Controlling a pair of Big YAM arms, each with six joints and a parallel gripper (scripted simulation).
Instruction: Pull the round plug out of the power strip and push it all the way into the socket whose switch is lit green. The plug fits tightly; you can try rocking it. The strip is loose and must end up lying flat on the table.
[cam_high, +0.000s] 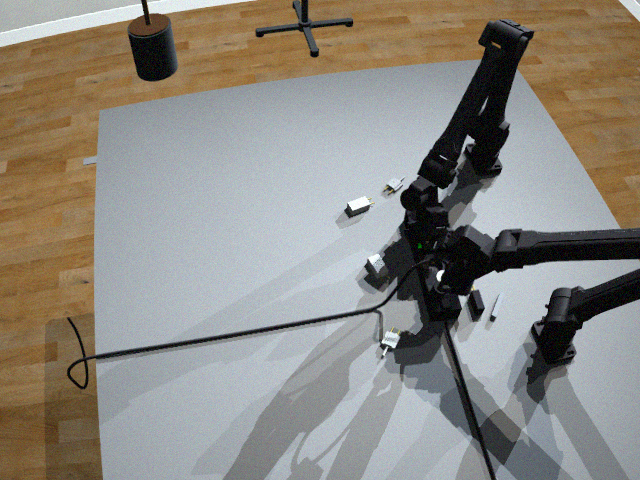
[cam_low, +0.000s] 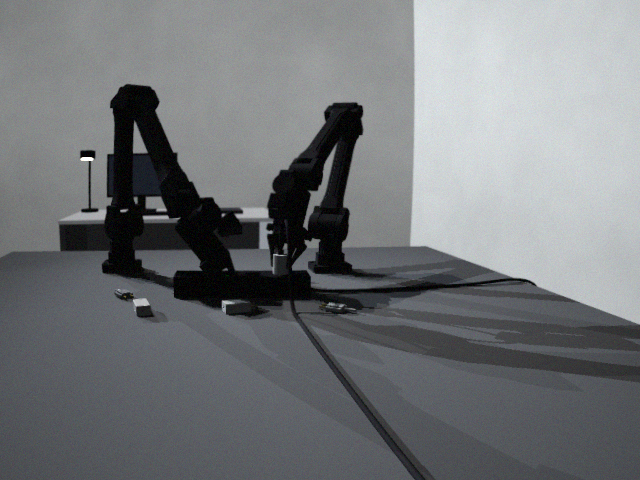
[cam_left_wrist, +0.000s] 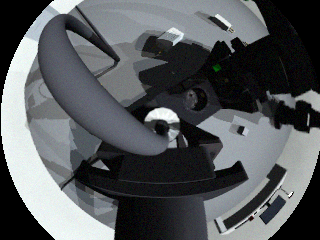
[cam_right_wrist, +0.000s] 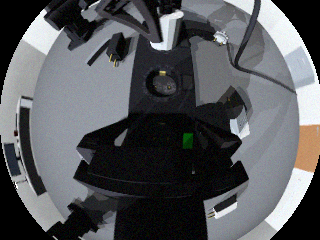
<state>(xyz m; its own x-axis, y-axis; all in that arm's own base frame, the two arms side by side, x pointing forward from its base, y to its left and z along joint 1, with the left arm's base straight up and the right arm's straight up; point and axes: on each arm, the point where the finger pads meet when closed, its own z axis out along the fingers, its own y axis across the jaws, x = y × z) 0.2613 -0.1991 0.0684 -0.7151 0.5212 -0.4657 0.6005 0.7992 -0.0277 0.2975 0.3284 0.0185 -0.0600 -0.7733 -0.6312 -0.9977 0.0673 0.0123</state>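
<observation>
The black power strip (cam_high: 442, 311) (cam_low: 190, 287) (cam_right_wrist: 141, 102) lies flat on the table. The white round plug (cam_high: 440, 276) (cam_low: 279, 264) (cam_left_wrist: 161, 119) (cam_right_wrist: 171, 31) stands upright at one end socket. My left gripper (cam_low: 283, 261) is shut on the plug from above; its seating depth is hidden. My right gripper (cam_right_wrist: 161, 118) straddles the strip beside the green-lit switch (cam_high: 419, 245) (cam_left_wrist: 216, 68) (cam_right_wrist: 187, 140) and appears shut on its sides. It hides most of that switch's socket. The socket between the two grippers (cam_left_wrist: 195, 99) (cam_right_wrist: 162, 84) is empty.
White adapters (cam_high: 359, 205) (cam_high: 377, 265) and small plugs (cam_high: 393, 184) (cam_high: 390, 339) lie on one side. A black adapter (cam_high: 476, 304) and a thin bar (cam_high: 496, 306) lie on the other. A black cable (cam_high: 248, 331) (cam_low: 356, 393) runs from the plug area across the table.
</observation>
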